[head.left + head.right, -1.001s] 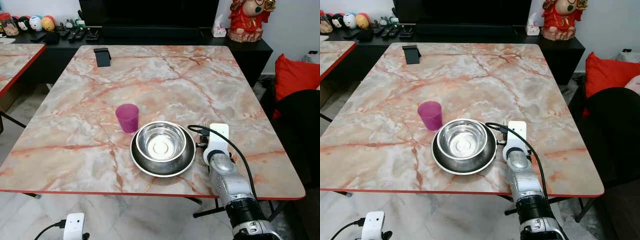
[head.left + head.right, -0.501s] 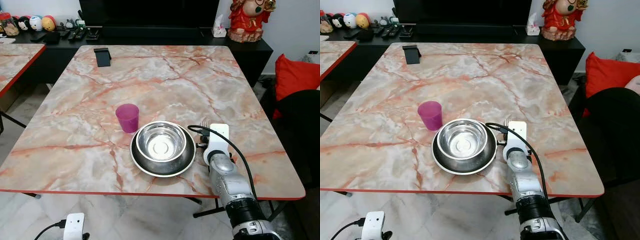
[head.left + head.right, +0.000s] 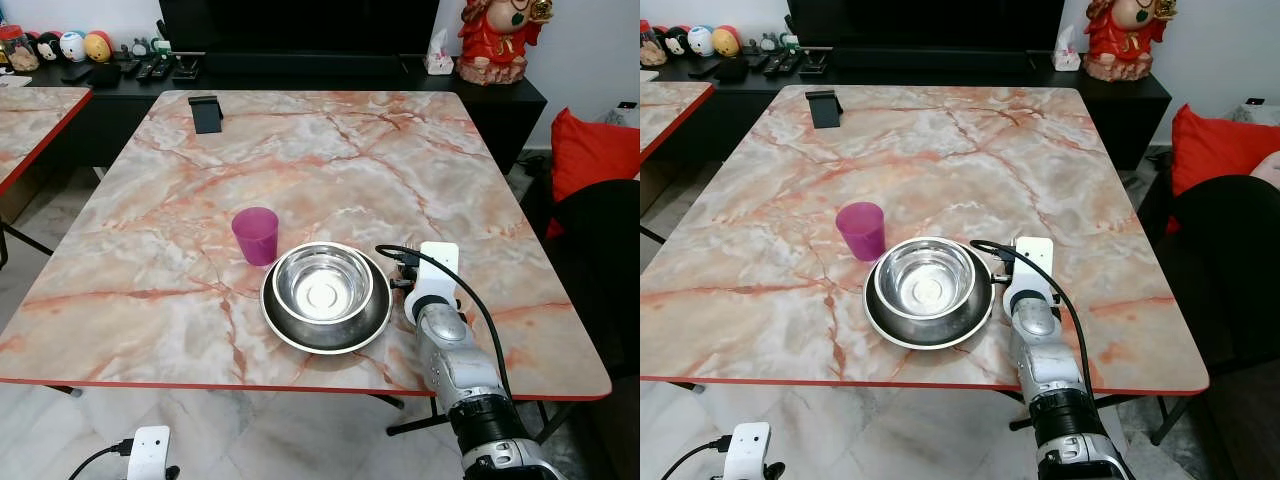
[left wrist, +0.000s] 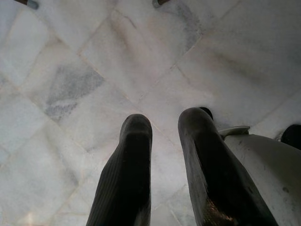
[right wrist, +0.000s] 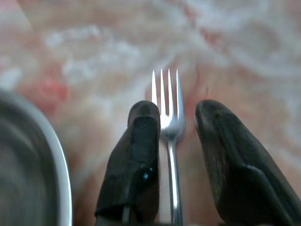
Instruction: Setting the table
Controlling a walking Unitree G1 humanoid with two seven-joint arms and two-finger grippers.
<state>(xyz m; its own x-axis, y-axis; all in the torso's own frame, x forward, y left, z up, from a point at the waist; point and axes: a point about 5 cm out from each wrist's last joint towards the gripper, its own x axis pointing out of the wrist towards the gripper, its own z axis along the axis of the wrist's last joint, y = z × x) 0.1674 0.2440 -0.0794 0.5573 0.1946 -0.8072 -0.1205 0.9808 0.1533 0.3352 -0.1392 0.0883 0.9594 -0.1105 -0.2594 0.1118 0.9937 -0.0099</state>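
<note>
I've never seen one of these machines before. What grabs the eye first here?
A shiny steel bowl sits on a dark plate near the front edge of a pink marble table, with a purple cup just beyond it to the left. To the bowl's right, the right gripper is open above the tabletop, a fork lying between its black fingers.

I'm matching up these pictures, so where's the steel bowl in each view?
Left eye view: steel bowl near centre, on a dark plate.
Right eye view: left of centre.
Right wrist view: blurred rim at the edge; bowl or plate, unclear.
Left wrist view: floor tiles.
Shared landmark: right gripper beside it.
</note>
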